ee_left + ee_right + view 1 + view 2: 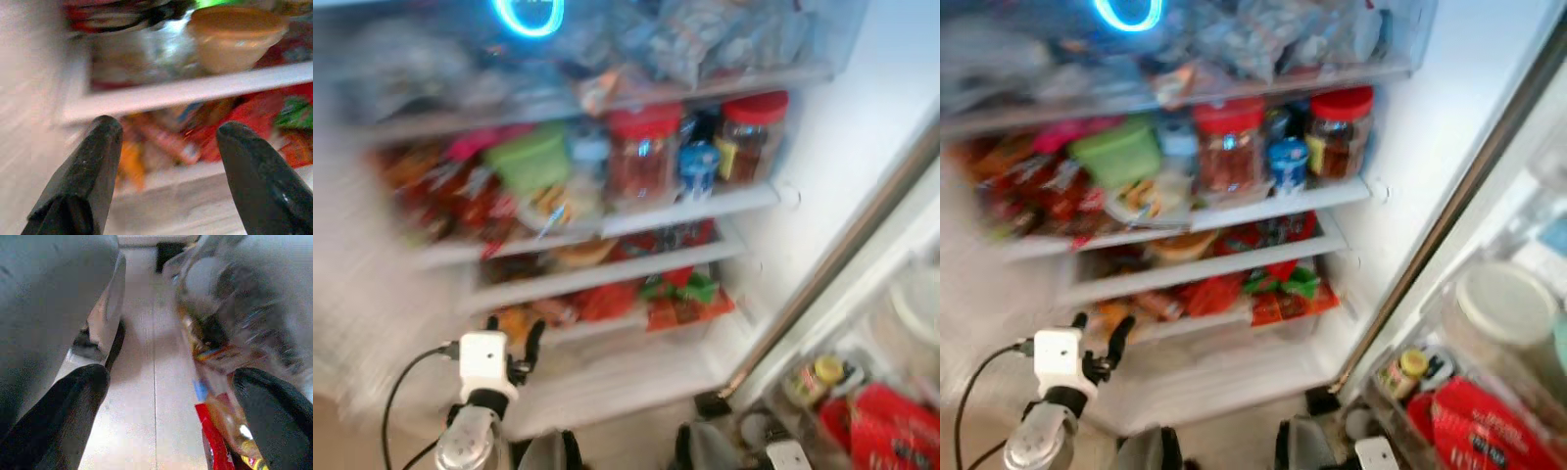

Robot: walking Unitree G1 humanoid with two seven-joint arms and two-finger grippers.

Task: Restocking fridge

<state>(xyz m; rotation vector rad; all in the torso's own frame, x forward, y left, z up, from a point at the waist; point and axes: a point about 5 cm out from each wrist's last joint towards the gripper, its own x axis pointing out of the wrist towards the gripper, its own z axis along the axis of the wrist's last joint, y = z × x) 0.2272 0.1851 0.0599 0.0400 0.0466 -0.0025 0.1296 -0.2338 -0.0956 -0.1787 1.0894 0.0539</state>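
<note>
The fridge (822,186) stands open and takes up most of the head views, which are blurred. Its white right wall is bare, and a dark door edge (842,255) slants down from the far right to the floor. Right of that edge the door bins (1489,392) hold a pale-lidded tub (1506,302), a small yellow-capped bottle (1412,364) and a red packet (1474,421).

The top shelf (744,78) is packed with clear bags to its front edge. The shelf below (705,208) carries two red-lidded jars (644,157), a blue can (698,168) between them, a green box (530,159) to the left, and red packets crowding the far left. A thinner shelf (636,266) under it holds a tan bowl (234,36). The lowest shelf holds red, orange and green packets (690,294); its white front lip is bare, and open floor lies near it.

The left gripper (509,343) is raised near the lowest shelf's left end, fingers (88,166) spread wide with nothing between them, pointing at the packets and apart from them.

The right gripper (166,416) hangs low over pale floor (146,382), fingers wide apart and empty, beside a heap of bagged goods (230,333) to one side.
</note>
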